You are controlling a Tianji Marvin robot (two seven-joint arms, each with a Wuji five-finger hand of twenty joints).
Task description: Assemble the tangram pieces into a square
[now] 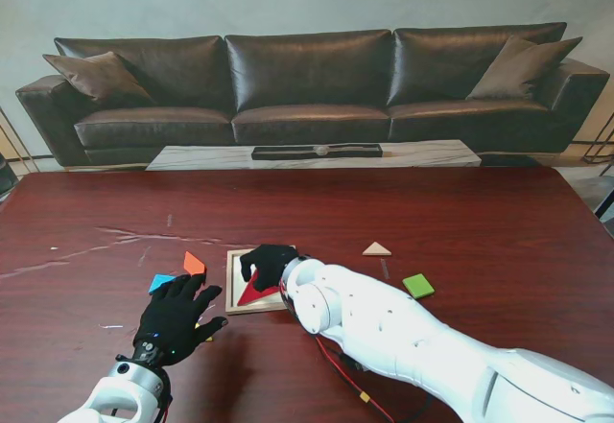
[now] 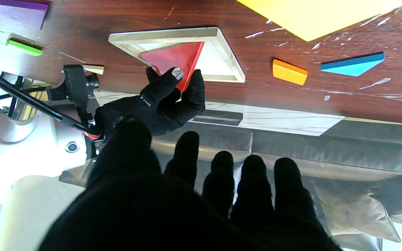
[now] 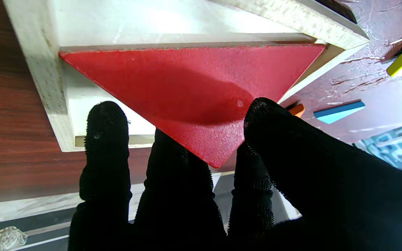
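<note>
A pale wooden square frame (image 1: 231, 284) lies near the table's middle. My right hand (image 1: 269, 262) is shut on a big red triangle (image 1: 255, 293), thumb and fingers pinching one corner. The triangle (image 3: 194, 87) is tilted, its long edge down inside the frame (image 3: 40, 69). My left hand (image 1: 176, 317) hovers open to the frame's left, fingers spread, with a yellow piece (image 2: 312, 15) just beneath it. An orange piece (image 1: 195, 263) and a blue triangle (image 1: 160, 281) lie left of the frame. A tan triangle (image 1: 376, 248) and a green square (image 1: 418, 286) lie to its right.
A purple piece (image 2: 16, 10) shows at the edge of the left wrist view. Red and black cables (image 1: 350, 375) trail on the table under my right arm. A dark leather sofa (image 1: 307, 78) and a low marble table (image 1: 317, 156) stand beyond the far edge.
</note>
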